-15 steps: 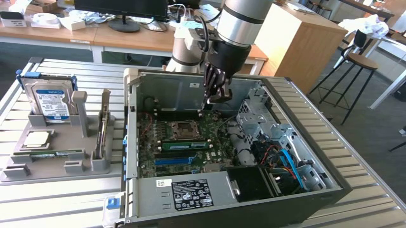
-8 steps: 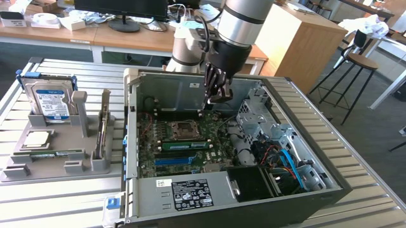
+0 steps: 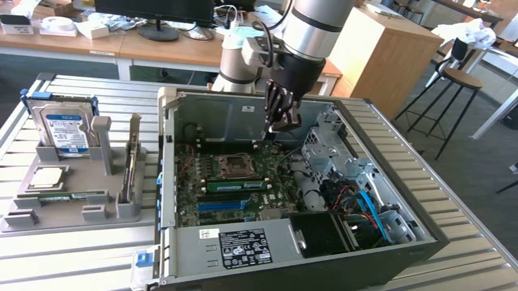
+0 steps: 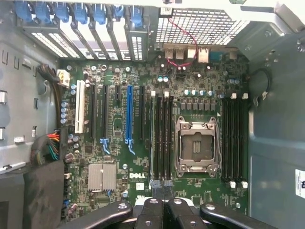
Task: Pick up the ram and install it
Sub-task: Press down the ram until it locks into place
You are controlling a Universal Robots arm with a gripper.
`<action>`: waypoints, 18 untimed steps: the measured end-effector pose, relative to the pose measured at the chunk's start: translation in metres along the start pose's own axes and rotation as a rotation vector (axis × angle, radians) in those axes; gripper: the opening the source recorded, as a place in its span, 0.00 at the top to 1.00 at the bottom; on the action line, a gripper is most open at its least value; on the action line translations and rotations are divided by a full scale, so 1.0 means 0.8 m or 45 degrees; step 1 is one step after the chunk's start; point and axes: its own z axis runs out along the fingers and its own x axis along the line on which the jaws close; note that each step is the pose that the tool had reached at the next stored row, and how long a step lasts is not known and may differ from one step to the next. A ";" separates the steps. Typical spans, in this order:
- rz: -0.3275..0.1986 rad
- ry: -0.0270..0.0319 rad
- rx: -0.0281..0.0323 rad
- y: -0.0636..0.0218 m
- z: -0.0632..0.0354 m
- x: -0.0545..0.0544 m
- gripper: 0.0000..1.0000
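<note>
Fingers (image 4: 150, 211): pressed together, holding nothing.
Gripper (image 3: 282, 124): inside the case, hanging above the board (image 4: 209, 195).
Ram (image 3: 235, 185): standing in a slot just beside the socket (image 3: 235, 163), apart from the gripper.
Done: pick-up and seating, by the look of it.
Left: cannot tell if the clips are latched.

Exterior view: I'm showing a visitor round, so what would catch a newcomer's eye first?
The open case sits in the exterior view's middle, motherboard bare. The shut end effector hangs above that board. A blue-labelled hard drive stands in a grey holder at the exterior view's left.
</note>
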 end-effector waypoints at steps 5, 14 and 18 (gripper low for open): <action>-0.001 -0.0102 0.0001 -0.009 0.000 0.000 0.90; -0.002 -0.0304 0.0003 -0.023 -0.001 0.000 0.90; -0.002 -0.0356 0.0003 -0.028 -0.001 0.000 0.90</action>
